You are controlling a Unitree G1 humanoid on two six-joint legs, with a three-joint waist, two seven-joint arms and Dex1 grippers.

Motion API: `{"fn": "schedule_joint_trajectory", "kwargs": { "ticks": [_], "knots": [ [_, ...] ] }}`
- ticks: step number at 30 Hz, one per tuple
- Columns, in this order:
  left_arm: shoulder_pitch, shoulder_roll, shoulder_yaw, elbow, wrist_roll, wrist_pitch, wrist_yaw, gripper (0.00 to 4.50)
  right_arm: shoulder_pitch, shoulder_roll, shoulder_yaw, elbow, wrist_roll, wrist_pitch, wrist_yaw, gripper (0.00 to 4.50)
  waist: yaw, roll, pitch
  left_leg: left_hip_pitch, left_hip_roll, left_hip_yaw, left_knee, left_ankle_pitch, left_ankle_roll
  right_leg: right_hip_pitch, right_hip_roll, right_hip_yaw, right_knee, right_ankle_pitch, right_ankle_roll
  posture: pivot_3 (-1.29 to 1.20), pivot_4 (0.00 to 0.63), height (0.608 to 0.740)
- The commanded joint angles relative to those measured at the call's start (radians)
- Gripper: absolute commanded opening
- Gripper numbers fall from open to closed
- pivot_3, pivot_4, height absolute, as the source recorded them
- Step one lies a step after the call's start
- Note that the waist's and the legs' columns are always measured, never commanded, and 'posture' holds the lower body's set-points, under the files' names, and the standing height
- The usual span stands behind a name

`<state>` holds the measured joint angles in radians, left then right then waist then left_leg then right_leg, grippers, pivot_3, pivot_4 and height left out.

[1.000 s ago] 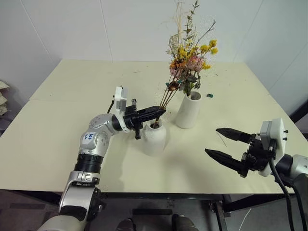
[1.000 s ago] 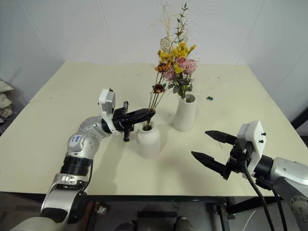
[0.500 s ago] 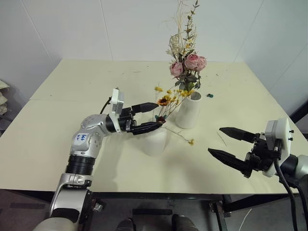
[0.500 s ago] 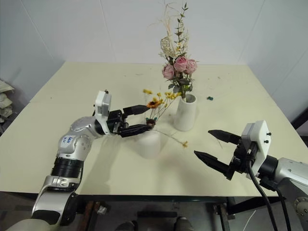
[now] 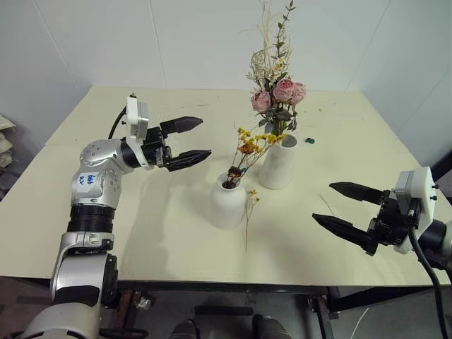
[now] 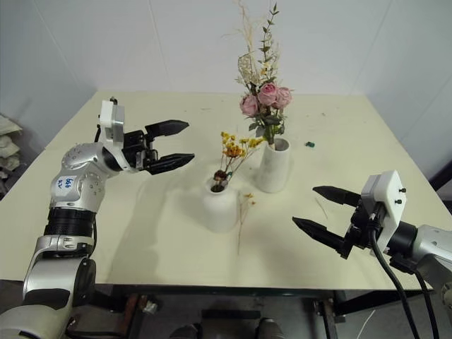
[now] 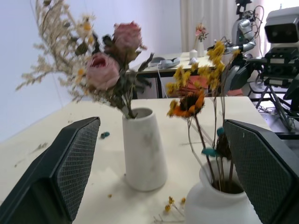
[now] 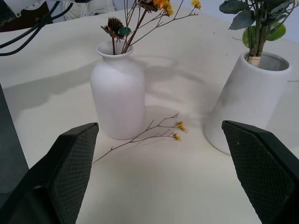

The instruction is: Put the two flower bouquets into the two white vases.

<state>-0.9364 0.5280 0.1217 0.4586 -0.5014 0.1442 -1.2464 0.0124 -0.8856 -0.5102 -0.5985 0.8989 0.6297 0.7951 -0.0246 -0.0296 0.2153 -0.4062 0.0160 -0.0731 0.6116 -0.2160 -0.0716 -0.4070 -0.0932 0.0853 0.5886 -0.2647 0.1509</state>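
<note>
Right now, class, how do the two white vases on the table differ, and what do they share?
The tall vase is a tapered cylinder with a wide mouth; the short vase is round-bellied with a narrow neck. The tall vase holds pink roses with greenery; the short vase holds thin yellow-orange blossoms. A loose sprig lies beside the short vase. Both are matte white and upright.

A big pale yellow table (image 5: 106,176) fills the middle of the picture. A short round white vase (image 5: 227,201) stands on it near the middle. A taller white vase (image 5: 277,162) stands just beside it, a little up and to the right. One thin twig with yellow blossoms (image 5: 248,215) lies flat on the table, right next to the short vase. A tiny blue-green bit (image 5: 308,140) sits on the table, to the right of the tall vase.
</note>
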Motion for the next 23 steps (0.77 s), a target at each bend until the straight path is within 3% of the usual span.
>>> {"fn": "schedule_joint_trajectory", "kwargs": {
  "ticks": [1, 10, 16, 23],
  "knots": [
    [-0.028, 0.033, 0.035, 0.032, 0.019, -0.050, 0.004, 4.49, 0.003, -0.017, -0.049, -0.012, 0.003, -0.013, 0.011, 4.50, 0.000, 0.000, 0.000, 0.000, 0.000, 0.000, 0.000, 0.000, 0.000, 0.000, 0.000, 0.000, 0.000, 0.000, 0.001, 0.00, 0.150, 0.740],
    [-0.049, 0.137, -0.004, 0.287, 0.197, -0.258, 0.008, 4.49, 0.029, -0.081, -0.127, 0.014, 0.000, 0.022, 0.044, 4.50, -0.004, 0.000, 0.000, 0.000, 0.000, 0.001, 0.000, 0.000, 0.000, -0.001, 0.000, 0.000, 0.001, 0.001, 0.001, 0.00, 0.150, 0.740],
    [-0.100, 0.101, -0.005, 0.405, 0.251, -0.345, 0.074, 4.49, 0.024, -0.093, -0.133, 0.016, 0.023, 0.039, 0.046, 4.50, 0.010, -0.001, 0.000, -0.001, 0.000, 0.001, 0.000, 0.000, 0.000, -0.001, 0.000, 0.000, -0.001, 0.000, -0.001, 0.00, 0.150, 0.740],
    [-0.137, 0.127, 0.007, 0.477, 0.279, -0.373, 0.113, 4.49, -0.032, -0.095, -0.111, 0.031, 0.010, 0.029, 0.029, 4.50, 0.008, -0.001, 0.000, 0.000, 0.000, 0.001, -0.001, -0.002, 0.001, -0.001, 0.000, 0.000, 0.000, 0.004, 0.007, 0.00, 0.150, 0.740]
  ]
}}
